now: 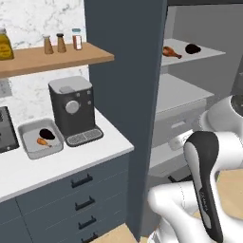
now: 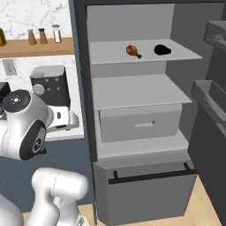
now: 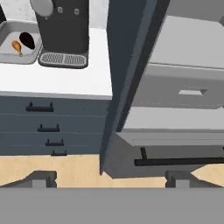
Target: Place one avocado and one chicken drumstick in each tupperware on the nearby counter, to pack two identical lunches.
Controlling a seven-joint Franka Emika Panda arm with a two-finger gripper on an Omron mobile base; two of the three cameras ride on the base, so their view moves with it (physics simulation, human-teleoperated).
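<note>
1. On the counter (image 1: 71, 159) in the left base view, a tupperware (image 1: 28, 130) sits just left of a coffee machine (image 1: 72, 110), near the back wall. It holds an avocado (image 1: 47, 134) and a drumstick (image 1: 43, 141), the drumstick just in front of the fruit. Right of a dark panel (image 1: 124, 95), the open fridge has a second drumstick (image 1: 171, 51) and second avocado (image 1: 192, 48) on its top shelf (image 1: 209, 53), a little apart, avocado to the right. Jars stand on a wooden shelf (image 1: 52, 58) above the counter. The arm (image 1: 204, 180) fills the lower right corner.

2. From the right base view, the fridge's top shelf (image 2: 110, 55) carries the drumstick (image 2: 133, 50) left of the avocado (image 2: 162, 50), both about halfway back. Below are a bare shelf, a closed drawer (image 2: 140, 124) and a bottom drawer with a black bar. The coffee machine (image 2: 50, 84) stands on the counter, left of the fridge, behind the arm (image 2: 24, 126).

3. Looking along the hand, the tupperware (image 3: 8, 57) is at the top left corner, with avocado (image 3: 27, 40) and drumstick (image 3: 17, 46) inside, beside the coffee machine (image 3: 61, 26). Counter drawers (image 3: 43, 124) and the fridge's lower drawers (image 3: 183, 92) lie below. The gripper (image 3: 110, 178) has its tips spread wide, holding nothing.
</note>
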